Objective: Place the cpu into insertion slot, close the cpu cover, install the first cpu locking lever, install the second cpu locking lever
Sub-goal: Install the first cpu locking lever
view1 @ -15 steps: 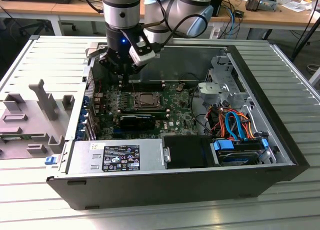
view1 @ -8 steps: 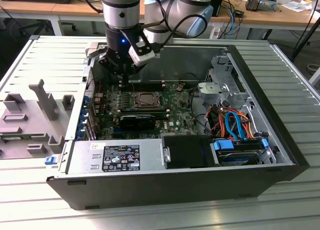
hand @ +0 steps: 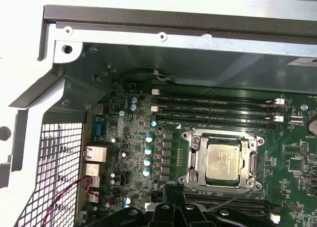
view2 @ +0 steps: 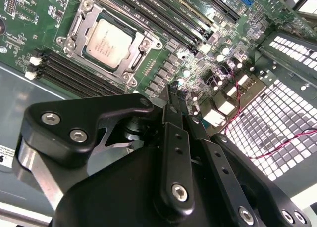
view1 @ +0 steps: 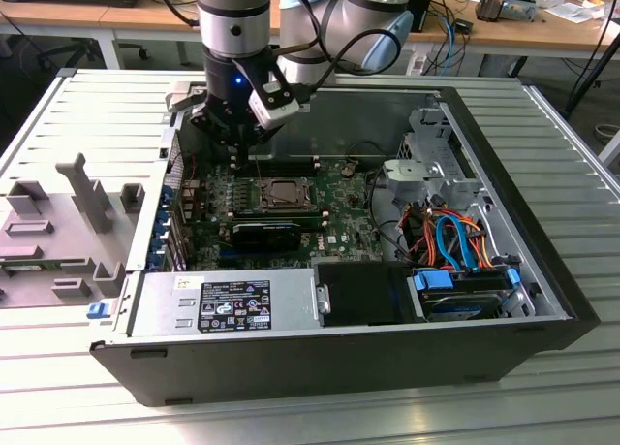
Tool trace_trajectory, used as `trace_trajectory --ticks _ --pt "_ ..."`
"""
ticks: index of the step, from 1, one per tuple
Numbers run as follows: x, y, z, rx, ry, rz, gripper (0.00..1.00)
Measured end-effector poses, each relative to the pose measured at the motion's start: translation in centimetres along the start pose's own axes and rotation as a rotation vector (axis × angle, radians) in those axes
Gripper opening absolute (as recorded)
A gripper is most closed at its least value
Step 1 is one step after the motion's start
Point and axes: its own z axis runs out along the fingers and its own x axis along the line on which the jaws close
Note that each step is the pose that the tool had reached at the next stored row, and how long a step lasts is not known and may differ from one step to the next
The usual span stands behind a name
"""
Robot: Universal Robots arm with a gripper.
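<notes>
- The cpu (hand: 224, 161) lies seated mid-way along the motherboard (hand: 133, 138), with the cpu cover (hand: 252, 160) down around it.
- One locking lever (hand: 225, 202) seems unlatched.
- The gripper (view2: 173, 94), fingers clenched and empty, hovers just beside the cover.

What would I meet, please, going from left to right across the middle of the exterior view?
Grey plastic fixture → cpu → silver drive cage.
</notes>
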Motion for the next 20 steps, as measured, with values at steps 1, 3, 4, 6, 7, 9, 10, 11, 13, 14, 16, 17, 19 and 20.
trace_trajectory --ticks 1,3,4,6,7,9,10,11,13,14,16,17,19,20 --pt "0.03 0.0 0.0 0.0 0.0001 0.0 0.11" --pt "0.05 -0.01 0.02 0.0001 0.0002 0.0 0.11" --pt "0.06 -0.01 0.04 0.0002 0.0002 0.0 0.11" --pt "0.07 0.0 0.1 0.0001 0.0002 0.0 0.11" --pt "0.08 0.0 0.12 0.0002 0.0003 0.0 0.11" --pt "0.09 0.0 0.17 0.0001 0.0002 0.0 0.11" --pt "0.09 0.0 0.21 0.0001 0.0002 0.0 0.11" --pt "0.1 0.0 0.23 0.0002 0.0002 0.0 0.11" --pt "0.11 0.0 0.26 0.0002 0.0002 0.0 0.11" --pt "0.11 0.0 0.28 0.0001 0.0002 0.0 0.11" --pt "0.12 0.0 0.34 0.0001 0.0002 0.0 0.11" --pt "0.15 0.0 0.36 0.0001 0.0002 0.0 0.11" --pt "0.19 0.03 0.43 -0.0001 0.0001 0.0 0.11" --pt "0.19 0.05 0.47 -0.0001 0.0 0.0 0.11"
